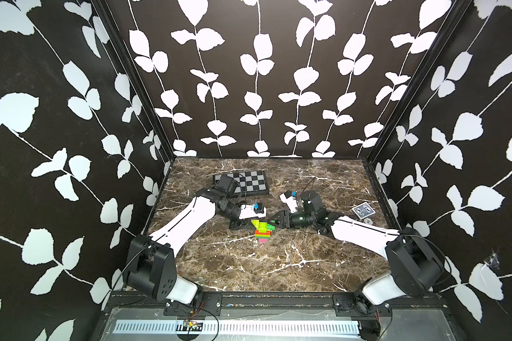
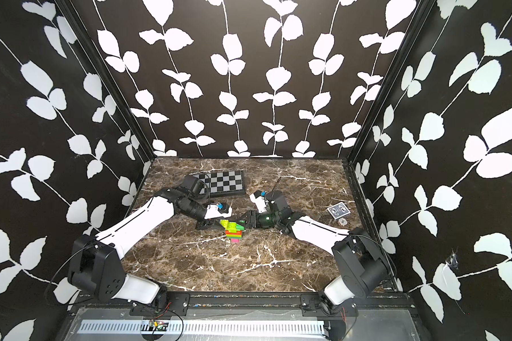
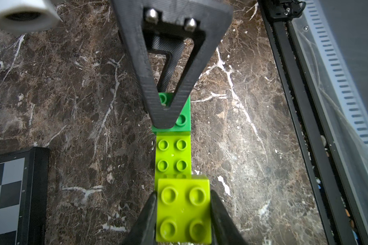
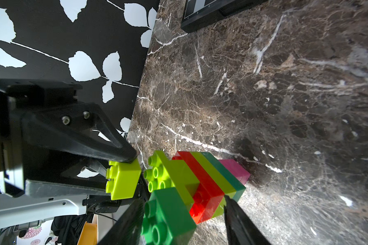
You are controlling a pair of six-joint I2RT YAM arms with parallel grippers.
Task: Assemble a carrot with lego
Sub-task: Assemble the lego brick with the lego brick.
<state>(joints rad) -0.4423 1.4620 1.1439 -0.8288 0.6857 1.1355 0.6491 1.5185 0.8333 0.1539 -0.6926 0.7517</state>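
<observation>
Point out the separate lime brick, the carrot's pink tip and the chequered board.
separate lime brick (image 3: 184, 210), left wrist view, studded top face.
pink tip (image 4: 235, 170), right wrist view, side face.
chequered board (image 1: 250, 180), a top view, chequered surface.

Carrot (image 1: 262, 233) — red, lime, green bands, pink tip — lime brick (image 4: 123, 180) beside top

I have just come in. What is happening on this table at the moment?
Two robot arms are assembling a lego carrot, which lies on its side on the marble table. The left gripper holds a loose lime brick right beside the carrot's green end, not yet attached. The right gripper has its jaws on either side of that end.
</observation>
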